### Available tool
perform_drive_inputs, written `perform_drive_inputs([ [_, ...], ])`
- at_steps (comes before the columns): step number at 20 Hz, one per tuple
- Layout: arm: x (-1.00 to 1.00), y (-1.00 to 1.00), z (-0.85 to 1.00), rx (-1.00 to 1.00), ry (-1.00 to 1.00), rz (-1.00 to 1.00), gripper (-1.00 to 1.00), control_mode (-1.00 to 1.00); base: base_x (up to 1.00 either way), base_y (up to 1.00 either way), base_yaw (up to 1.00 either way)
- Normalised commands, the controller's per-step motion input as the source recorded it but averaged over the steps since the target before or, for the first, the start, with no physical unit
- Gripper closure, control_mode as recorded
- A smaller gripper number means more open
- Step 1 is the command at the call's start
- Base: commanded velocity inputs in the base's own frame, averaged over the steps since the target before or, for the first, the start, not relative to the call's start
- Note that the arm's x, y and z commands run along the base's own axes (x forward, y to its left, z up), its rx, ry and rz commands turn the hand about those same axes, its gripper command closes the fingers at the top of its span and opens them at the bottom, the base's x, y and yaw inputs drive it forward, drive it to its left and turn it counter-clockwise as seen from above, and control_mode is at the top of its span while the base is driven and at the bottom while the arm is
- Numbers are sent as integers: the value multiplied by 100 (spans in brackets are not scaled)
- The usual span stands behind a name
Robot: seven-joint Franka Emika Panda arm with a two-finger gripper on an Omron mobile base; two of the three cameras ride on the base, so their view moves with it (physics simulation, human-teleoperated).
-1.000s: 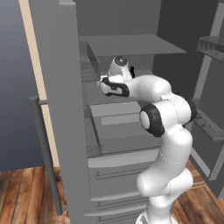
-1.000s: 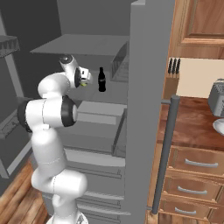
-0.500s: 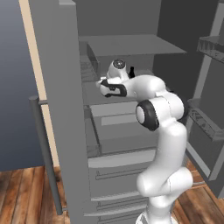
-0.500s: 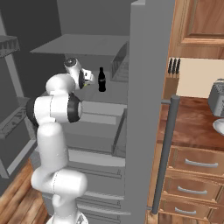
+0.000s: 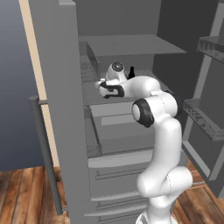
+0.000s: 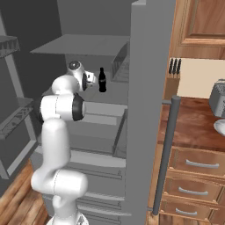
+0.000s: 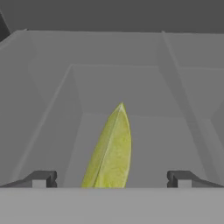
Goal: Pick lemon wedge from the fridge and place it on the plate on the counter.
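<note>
In the hand view the lemon wedge (image 7: 112, 151), a slim yellow-green sliver, lies on the grey fridge shelf straight ahead of my gripper (image 7: 111, 179). The gripper is open, its fingertips (image 7: 41, 178) wide apart on either side of the wedge and not touching it. From the left base view, the gripper (image 5: 103, 88) reaches over the middle shelf of the fridge (image 5: 57, 109). The plate (image 6: 220, 128) peeks in at the right edge of the counter (image 6: 193, 127).
A small black bottle (image 6: 102, 80) stands on the same shelf just right of the hand. The fridge's long bar handle (image 6: 167, 149) hangs in front of the counter. A knife block (image 6: 174, 81) and a toaster (image 6: 218, 97) stand on the counter.
The hand has pushed a little deeper over the shelf, closer to the black bottle. The jaws have stayed wide open.
</note>
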Motion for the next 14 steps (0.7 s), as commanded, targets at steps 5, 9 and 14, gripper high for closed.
perform_drive_inputs([
  [5, 36, 3, 0, 0, 3, 0, -100, -100, 0, 0, 0],
  [9, 38, 4, 0, 0, 7, 0, -100, -100, 0, 0, 0],
  [14, 28, 1, 0, 0, 9, 0, -100, -100, 0, 0, 0],
])
